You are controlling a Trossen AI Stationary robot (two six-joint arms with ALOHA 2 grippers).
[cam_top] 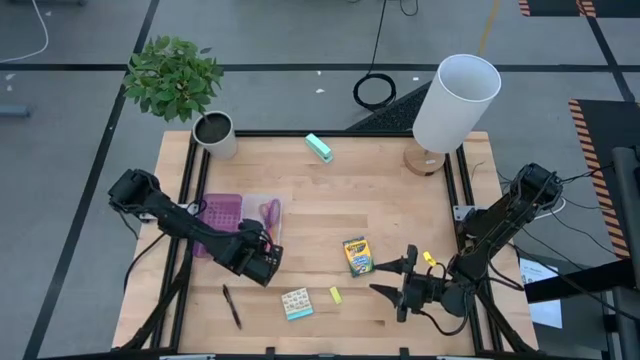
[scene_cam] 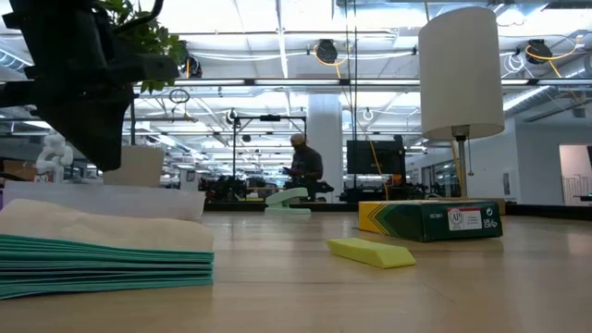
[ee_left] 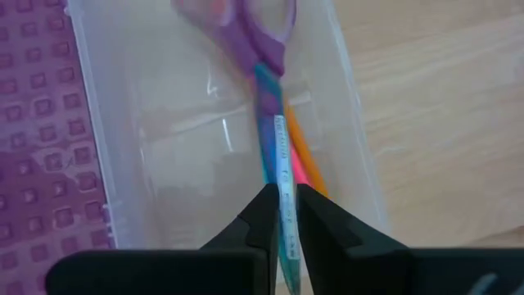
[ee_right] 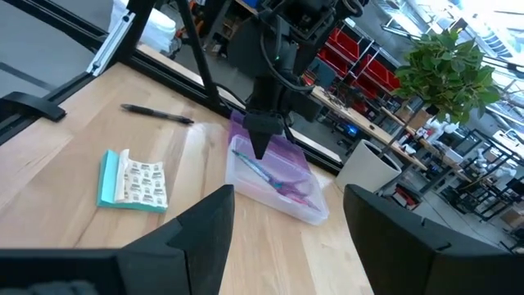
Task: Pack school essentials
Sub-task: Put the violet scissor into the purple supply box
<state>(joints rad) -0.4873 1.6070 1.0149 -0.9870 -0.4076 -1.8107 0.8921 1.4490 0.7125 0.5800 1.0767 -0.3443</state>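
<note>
Purple-handled scissors (ee_left: 264, 49) lie along the clear half of a flat case (cam_top: 258, 222), whose purple lid (cam_top: 220, 214) is open beside it. Orange and pink pencils (ee_left: 304, 160) lie under them. My left gripper (ee_left: 284, 215) is slightly open just above the scissors' blades at the case's near end. My right gripper (cam_top: 396, 279) stands open high over the table, right of the yellow-green crayon box (cam_top: 357, 257). A patterned pad (cam_top: 296, 303), a small yellow piece (cam_top: 335, 295) and a black pen (cam_top: 231, 305) lie flat on the table near the front edge. My left gripper is over the scissors' teal blades (ee_left: 282, 184), toward their tip end, with nothing between its two fingers. The fingers point down from above and hang over the blades. The handle end (ee_right: 296, 189) lies in the clear case, the scissors slanting below the fingers.
A teal block (cam_top: 319, 148) lies at the far middle. A white-shaded lamp (cam_top: 455, 105) stands at the far right corner and a potted plant (cam_top: 175, 75) at the far left. A second small yellow bit (cam_top: 430, 258) lies beside my right arm.
</note>
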